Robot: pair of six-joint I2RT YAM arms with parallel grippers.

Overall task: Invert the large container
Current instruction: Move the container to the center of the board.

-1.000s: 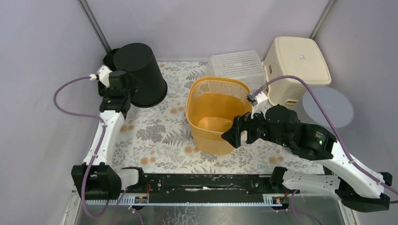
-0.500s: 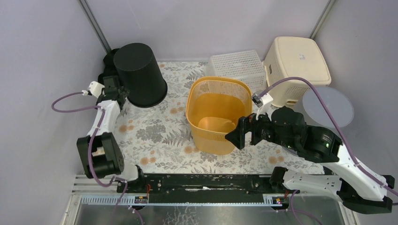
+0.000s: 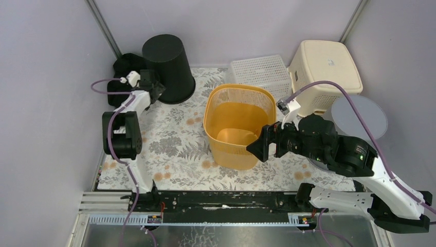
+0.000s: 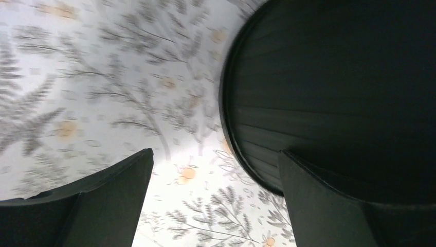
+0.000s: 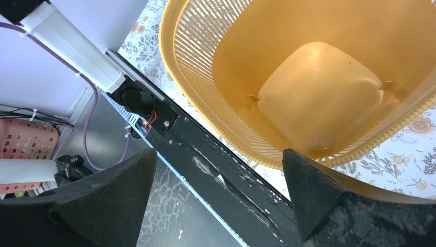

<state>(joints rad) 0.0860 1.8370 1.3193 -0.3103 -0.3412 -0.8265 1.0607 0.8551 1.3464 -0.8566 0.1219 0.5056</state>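
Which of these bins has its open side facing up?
The orange basket in the middle: you can look down into it and see its floor. The black bin, white mesh basket and cream hamper all show their bottoms.

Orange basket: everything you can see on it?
The orange basket looks plastic, with lattice walls, a solid rounded bottom and a thick rim. It stands upright, mouth up and empty, mid-table on the floral cloth. The right tool is open at its near-right rim; contact unclear. A white mesh basket sits just behind.
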